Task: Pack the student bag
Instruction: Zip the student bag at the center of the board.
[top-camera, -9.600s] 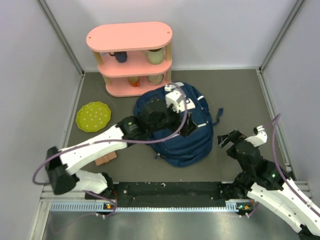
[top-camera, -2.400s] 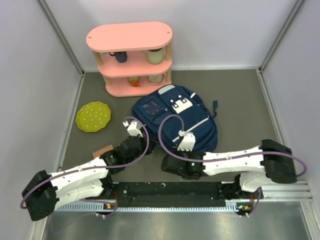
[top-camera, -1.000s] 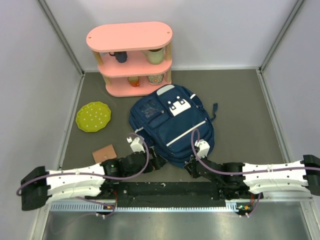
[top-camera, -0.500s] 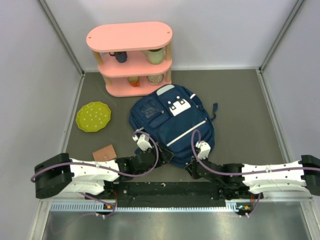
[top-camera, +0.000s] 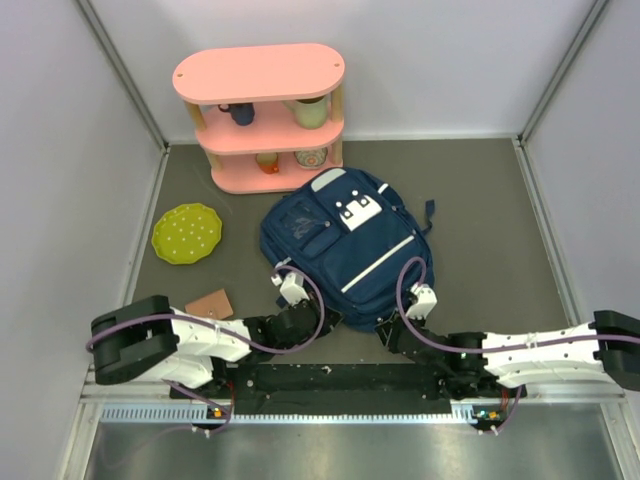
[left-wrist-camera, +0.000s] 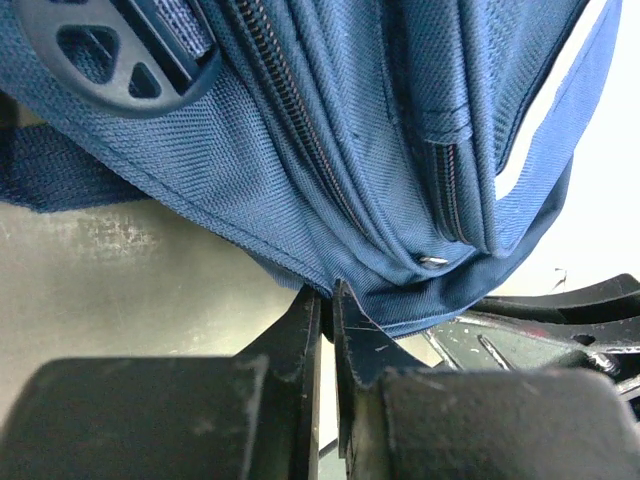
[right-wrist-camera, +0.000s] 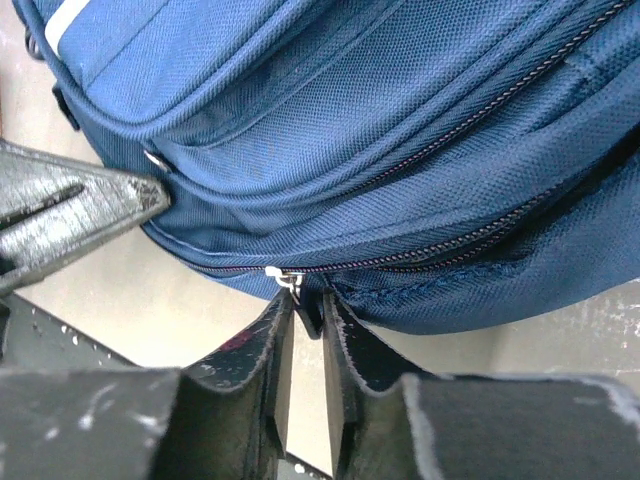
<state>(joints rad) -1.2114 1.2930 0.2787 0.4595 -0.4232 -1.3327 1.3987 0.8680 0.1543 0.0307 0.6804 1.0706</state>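
Navy striped student bag (top-camera: 345, 255), front up, near zip partly open

A matte grey-brown tabletop (top-camera: 480, 200) is boxed in by plain white walls (top-camera: 450, 60) on the left, far and right sides, with grey metal posts (top-camera: 125, 80) at the far corners. A pink three-tier oval shelf (top-camera: 258, 72) stands at the far side, left of centre. The light is soft and even.

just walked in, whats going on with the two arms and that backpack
Two robot arms are working on the near edge of the navy student bag, which lies flat on the table. The left hand is pinched shut on the bag's bottom seam. The right hand has its fingers close together around a dark tab beside the silver zipper slider; whether it grips it is unclear. The zipper at the near edge looks partly open, but packing seems not yet begun.
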